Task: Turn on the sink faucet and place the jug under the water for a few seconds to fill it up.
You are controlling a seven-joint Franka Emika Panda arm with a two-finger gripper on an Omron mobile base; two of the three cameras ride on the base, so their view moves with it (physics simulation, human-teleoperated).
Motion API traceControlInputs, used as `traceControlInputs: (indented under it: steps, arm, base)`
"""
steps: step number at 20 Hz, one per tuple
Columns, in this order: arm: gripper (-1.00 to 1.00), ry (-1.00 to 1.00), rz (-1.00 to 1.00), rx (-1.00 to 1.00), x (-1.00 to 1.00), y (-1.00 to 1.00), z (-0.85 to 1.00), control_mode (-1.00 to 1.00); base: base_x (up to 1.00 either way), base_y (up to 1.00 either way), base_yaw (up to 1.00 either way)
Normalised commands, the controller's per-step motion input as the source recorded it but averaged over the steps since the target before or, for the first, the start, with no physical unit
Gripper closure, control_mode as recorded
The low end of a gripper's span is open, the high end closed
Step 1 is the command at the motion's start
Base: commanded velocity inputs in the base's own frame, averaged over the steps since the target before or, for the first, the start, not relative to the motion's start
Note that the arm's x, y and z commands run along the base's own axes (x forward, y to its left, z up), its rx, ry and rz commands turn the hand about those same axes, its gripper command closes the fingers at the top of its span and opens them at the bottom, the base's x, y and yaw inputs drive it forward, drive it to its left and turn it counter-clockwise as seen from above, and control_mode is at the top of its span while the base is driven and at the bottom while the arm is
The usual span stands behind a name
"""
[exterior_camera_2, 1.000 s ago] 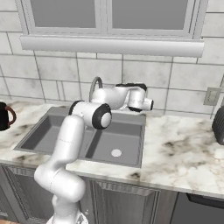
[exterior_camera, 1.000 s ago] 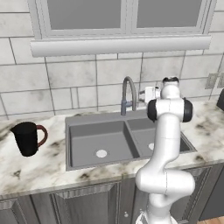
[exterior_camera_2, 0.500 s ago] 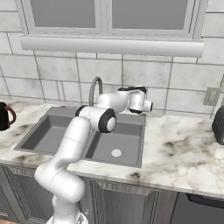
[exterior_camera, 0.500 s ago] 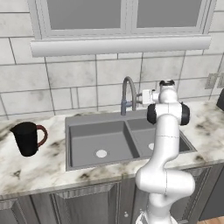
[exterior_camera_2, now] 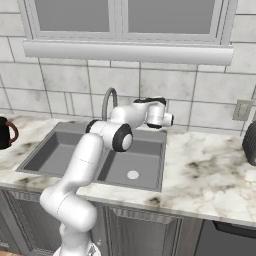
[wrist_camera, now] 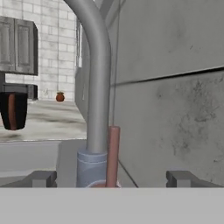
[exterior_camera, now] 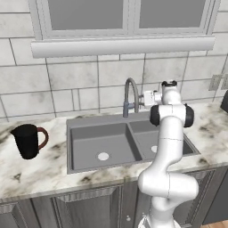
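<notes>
A white robot arm reaches across a marble-look counter (exterior_camera: 53, 167) toward the sink faucet (exterior_camera: 130, 95), a slim grey gooseneck tap at the back of a dark grey double-basin sink (exterior_camera: 95, 142), below a tiled wall (exterior_camera: 75, 84) and a window sill (exterior_camera: 120, 46). In the left base view the gripper (exterior_camera: 141, 100) sits level with the lower part of the tap, just to its right, pointing at it. In the right base view the hand (exterior_camera_2: 159, 114) is hidden behind the arm, which shows beside the arched spout (exterior_camera_2: 109, 100).

The hand view looks straight at the tap's riser (wrist_camera: 97, 87), which stands centred between the two dark fingertips (wrist_camera: 41, 178). The jaws are spread wide, one tip on each side of the tap's base collar (wrist_camera: 91, 168), and they hold nothing. A slim reddish lever (wrist_camera: 113, 153) rises upright just beside the riser, on its right, between the fingertips; whether either tip touches the tap cannot be told.

The jug (exterior_camera: 27, 140), black with a reddish-brown loop handle, stands upright on the counter left of the sink, well apart from the faucet and the gripper; it shows at the left edge of the right base view (exterior_camera_2: 5, 133) and far left in the hand view (wrist_camera: 13, 109). Each basin has a round pale drain (exterior_camera: 103, 156). No stream can be made out at the spout.
</notes>
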Motion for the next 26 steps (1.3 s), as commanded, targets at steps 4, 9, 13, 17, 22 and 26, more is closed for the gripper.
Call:
traceControlInputs:
  steps: [4, 9, 13, 17, 22, 26]
  arm:
    - [-1.0, -0.04, 0.11, 0.0, -0.15, 0.0, 0.0, -1.0]
    - [-1.0, 0.0, 0.09, 0.0, 0.07, 0.08, 0.0, -1.0]
    - [-1.0, 0.0, 0.07, 0.0, 0.19, 0.19, 0.0, -1.0]
    - [-1.0, 0.02, 0.01, 0.0, 0.28, 0.11, 0.0, -1.0]
    - [-1.0, 0.03, -0.01, 0.0, 0.05, 0.18, 0.0, -1.0]
    - [-1.0, 0.0, -0.03, 0.0, -0.23, 0.31, 0.07, -1.0]
  base:
    - [0.0, 0.0, 0.0]
    - [0.0, 0.0, 0.0]
    - [0.0, 0.0, 0.0]
    - [0.0, 0.0, 0.0]
    - [0.0, 0.0, 0.0]
    - [0.0, 0.0, 0.0]
